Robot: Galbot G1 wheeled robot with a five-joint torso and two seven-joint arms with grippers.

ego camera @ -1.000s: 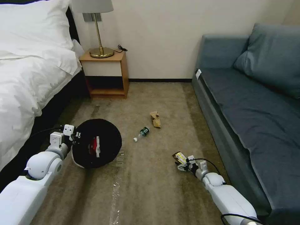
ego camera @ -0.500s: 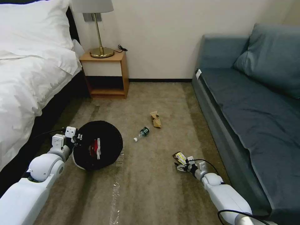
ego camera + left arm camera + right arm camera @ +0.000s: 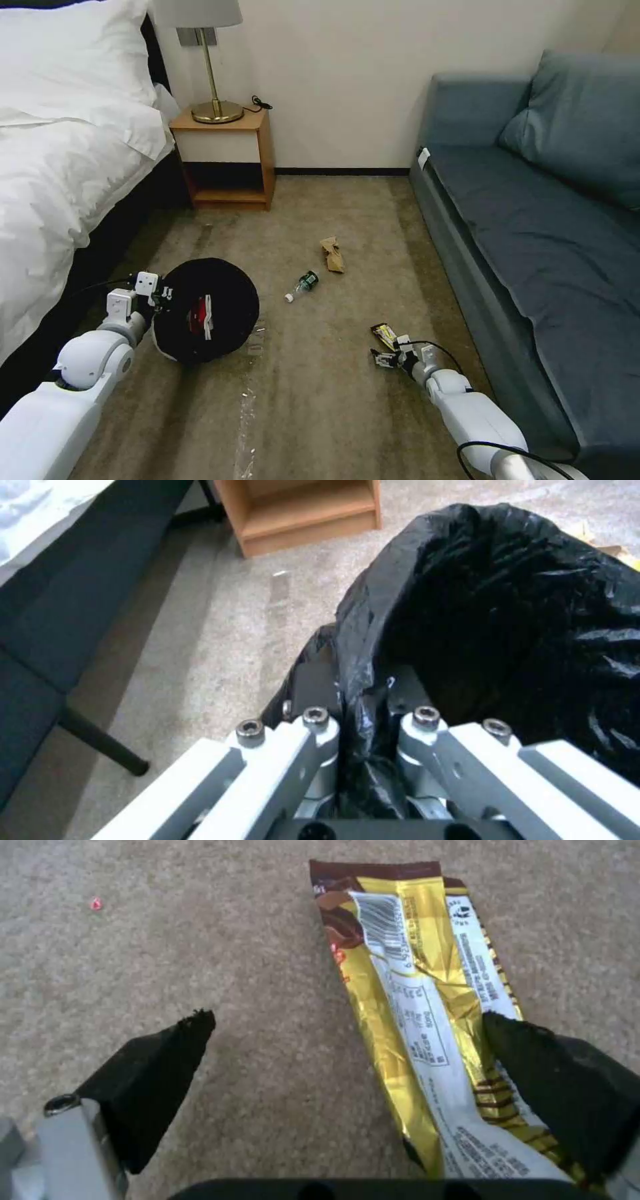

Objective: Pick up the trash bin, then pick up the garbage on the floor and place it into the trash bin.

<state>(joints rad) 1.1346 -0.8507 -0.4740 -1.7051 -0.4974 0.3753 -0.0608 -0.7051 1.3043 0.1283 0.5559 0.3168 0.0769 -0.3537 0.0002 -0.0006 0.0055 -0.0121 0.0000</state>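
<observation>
The left gripper point(image 3: 160, 293) pinches the black bag point(image 3: 507, 610) at the rim of the trash bin point(image 3: 205, 309), at nine o'clock on the bin's mouth. The bin hangs above the carpet point(image 3: 320, 400), a red-and-white wrapper point(image 3: 201, 316) inside. Down low, the right gripper point(image 3: 347, 1030) has its fingers point(image 3: 160, 1050) spread wide, and the yellow wrapper point(image 3: 413, 1005) lies flat against the other finger. From the bin, the bottle point(image 3: 303, 284) lies at two o'clock, with the brown paper point(image 3: 331, 254) beyond it.
</observation>
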